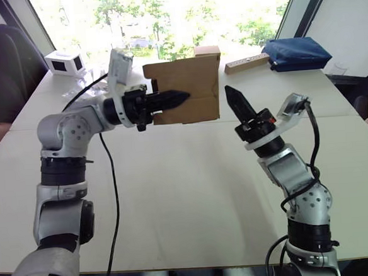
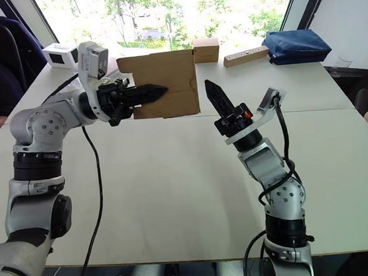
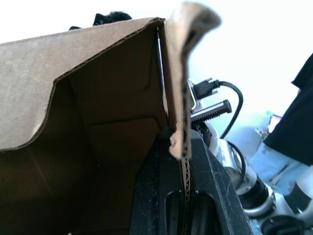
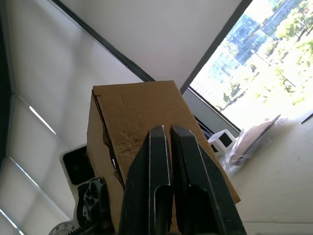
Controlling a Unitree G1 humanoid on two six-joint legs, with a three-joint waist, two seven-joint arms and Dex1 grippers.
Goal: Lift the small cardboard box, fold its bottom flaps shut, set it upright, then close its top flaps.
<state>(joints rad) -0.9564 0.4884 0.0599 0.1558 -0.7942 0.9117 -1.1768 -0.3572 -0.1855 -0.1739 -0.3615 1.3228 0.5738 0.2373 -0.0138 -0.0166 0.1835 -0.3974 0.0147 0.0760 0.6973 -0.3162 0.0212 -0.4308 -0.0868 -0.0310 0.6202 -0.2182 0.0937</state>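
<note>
The plain brown corrugated small cardboard box point(image 1: 187, 87) hangs above the white tabletop point(image 1: 175, 195), one wall pinched between the left gripper's point(image 1: 180, 98) black fingers point(image 3: 205, 196); its open end gapes beside them. The right gripper point(image 1: 230, 95) hovers just beside the box's free edge, fingers point(image 4: 156, 196) pressed together on nothing, pointing up at the box.

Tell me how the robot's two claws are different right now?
The left claw is pinching a wall of the small cardboard box, holding it up off the table; the right claw holds nothing. The left claw points sideways, while the right claw points up, just beside the box. Both have two black fingers pressed together.
</note>
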